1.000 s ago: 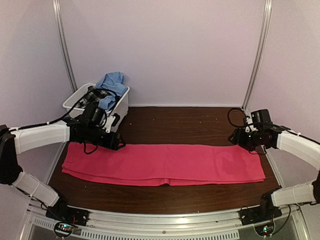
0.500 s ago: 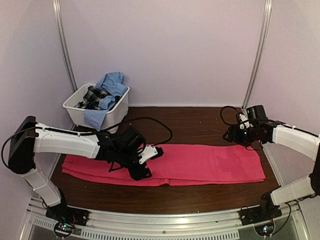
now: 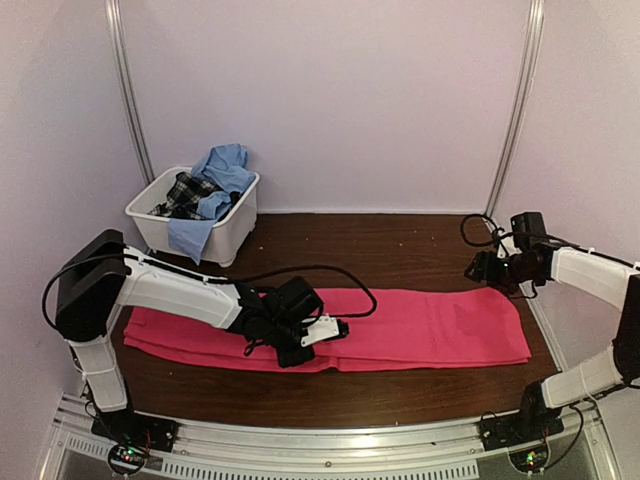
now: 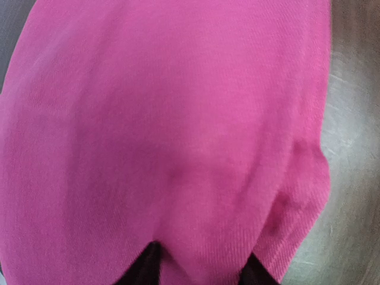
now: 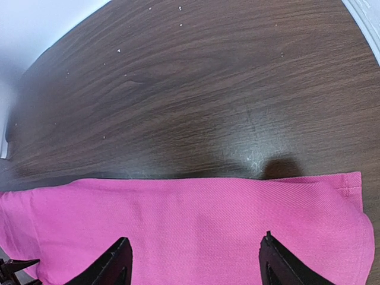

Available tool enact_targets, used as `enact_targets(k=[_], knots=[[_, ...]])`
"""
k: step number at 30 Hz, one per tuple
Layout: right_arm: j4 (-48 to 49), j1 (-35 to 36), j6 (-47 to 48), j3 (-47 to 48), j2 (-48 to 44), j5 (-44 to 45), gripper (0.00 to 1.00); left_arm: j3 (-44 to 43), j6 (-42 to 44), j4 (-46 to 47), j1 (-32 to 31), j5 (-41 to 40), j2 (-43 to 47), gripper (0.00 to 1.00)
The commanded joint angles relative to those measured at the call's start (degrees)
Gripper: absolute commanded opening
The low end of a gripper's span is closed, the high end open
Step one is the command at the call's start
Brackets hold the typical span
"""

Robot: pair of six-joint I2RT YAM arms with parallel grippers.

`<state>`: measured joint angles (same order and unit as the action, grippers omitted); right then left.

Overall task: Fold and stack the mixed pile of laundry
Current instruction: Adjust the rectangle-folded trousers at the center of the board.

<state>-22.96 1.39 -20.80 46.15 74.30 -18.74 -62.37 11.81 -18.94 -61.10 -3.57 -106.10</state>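
Just inside near edge of pink-red cloth (image 3: 430, 325), left pincer (image 3: 335, 330).

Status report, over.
Left end effector open, low on long bright pink-red cloth. Right end effector open over its right end. Other laundry in white plastic tub.

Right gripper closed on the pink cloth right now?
No. The right wrist view shows the right gripper open, fingers spread wide over the pink cloth with nothing pinched between them.

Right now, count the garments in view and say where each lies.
3: a pink-red cloth spread on the table, a light blue shirt and a plaid garment heaped in the white tub. More may be buried there.
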Motion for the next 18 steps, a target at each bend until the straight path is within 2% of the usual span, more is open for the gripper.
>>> enact_targets(k=[1, 3, 4, 11, 18], knots=[[-0.2, -0.7, 1.6, 0.1, -0.1, -0.8, 0.73, -2.1, -0.4, 1.1, 0.3, -6.5, 0.1, 0.28], [-0.2, -2.5, 2.0, -0.2, 0.0, -0.6, 0.74, -1.4, -1.4, 1.2, 0.2, -7.7, 1.6, 0.06], [-0.3, -3.2, 2.2, -0.3, 0.2, -0.3, 0.74, -0.9, -2.0, 1.2, 0.2, -8.1, 2.8, 0.0], [-0.4, -6.9, 2.9, -1.0, 1.4, 1.1, 0.74, 3.6, -8.3, -1.7, 0.8, -14.1, 11.1, 0.0], [-0.5, -8.2, 2.0, -2.0, 2.2, 4.5, 0.71, 4.7, -15.7, -9.0, 1.2, -19.5, 8.5, 0.0]])
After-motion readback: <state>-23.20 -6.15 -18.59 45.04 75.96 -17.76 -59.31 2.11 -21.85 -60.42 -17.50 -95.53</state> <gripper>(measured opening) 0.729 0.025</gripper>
